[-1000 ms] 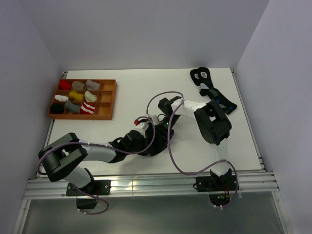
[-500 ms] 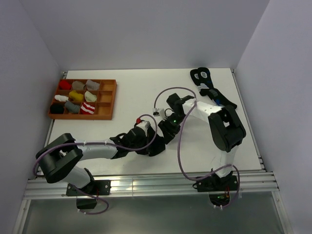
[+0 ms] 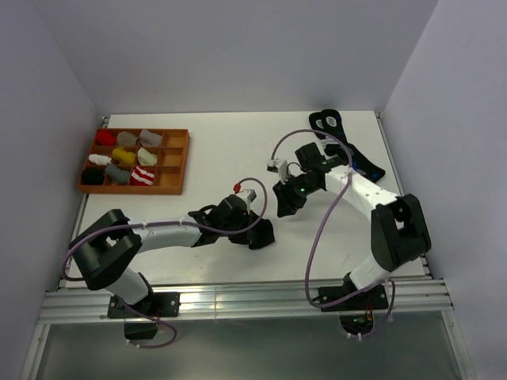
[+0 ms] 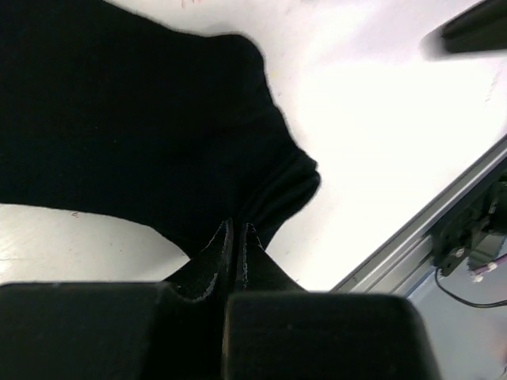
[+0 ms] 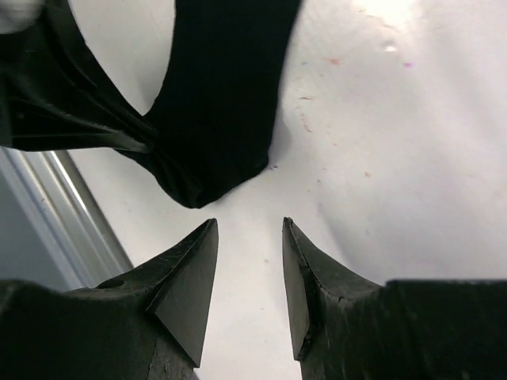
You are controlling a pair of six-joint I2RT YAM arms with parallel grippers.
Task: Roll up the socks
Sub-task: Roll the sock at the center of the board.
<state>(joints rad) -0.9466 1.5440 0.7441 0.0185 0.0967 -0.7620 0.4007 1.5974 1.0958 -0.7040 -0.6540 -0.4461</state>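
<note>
The plain black sock (image 3: 264, 236) lies on the white table near the front middle. My left gripper (image 3: 255, 231) is shut on one edge of it; in the left wrist view the closed fingertips (image 4: 236, 231) pinch a fold of the black sock (image 4: 135, 119). My right gripper (image 3: 283, 206) is open and empty, just behind and to the right of the sock. In the right wrist view its tips (image 5: 249, 226) hover over bare table, a little short of the black sock (image 5: 222, 95). A red-and-white striped sock bundle (image 3: 142, 176) sits in the tray.
A brown wooden tray (image 3: 176, 162) with several small sock bundles stands at the back left. Dark socks with white rings and blue marks (image 3: 342, 144) lie at the back right. The table's metal front rail (image 3: 238, 297) runs close to the black sock.
My right gripper has pulled back up and to the right, away from the black sock. My left gripper has stayed about where it was with the sock in it.
</note>
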